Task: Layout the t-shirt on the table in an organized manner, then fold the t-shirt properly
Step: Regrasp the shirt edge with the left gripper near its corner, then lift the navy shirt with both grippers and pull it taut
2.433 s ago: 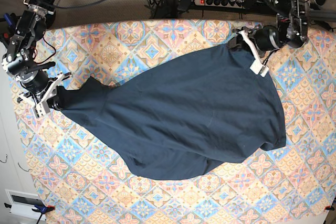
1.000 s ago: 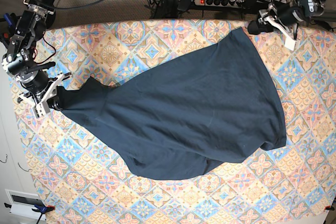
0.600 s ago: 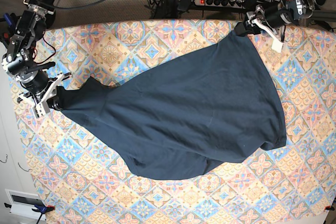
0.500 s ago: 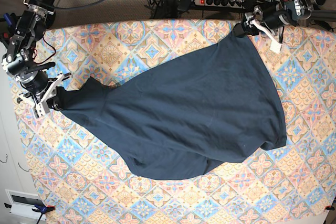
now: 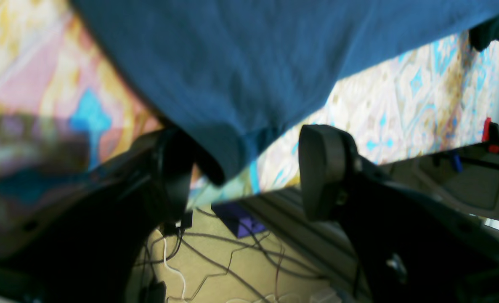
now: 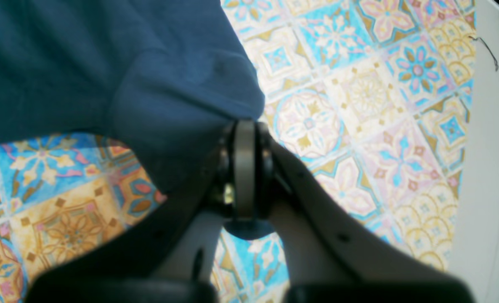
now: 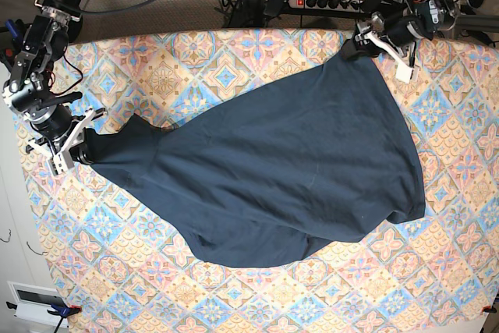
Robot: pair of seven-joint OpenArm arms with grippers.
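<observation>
**Mia:** Where is the t-shirt [image 7: 281, 169]?

**Ben:** It lies on the table [image 7: 195, 52], spread across the middle. It is not flat yet. It looks like a big lumpy blob that runs from the left side up to the far right corner.

**Mia:** Is it hard or soft?

**Ben:** I think it is soft and light. It has little folds and bumps, so it will bend and sag when you lift it. It will not break. It may slide a bit on the tablecloth.

**Mia:** Who is holding it?

**Ben:** The right gripper [image 6: 245, 168] has its jaws squeezed together on a bunched corner of the dark cloth. You can see that on the left side of the base view too.

**Mia:** And the other one?

**Ben:** The left gripper [image 5: 245, 176] has its jaws wide apart. A tip of the shirt hangs between them, right at the far edge of the table. It may be brushing one jaw, but nothing is pinched.

**Mia:** Where should it grab?

**Ben:** I would say that tip, right at the edge of the cloth. Then both arms can pull the shirt out smooth. A grab in the middle would only make a bigger lump.
</observation>
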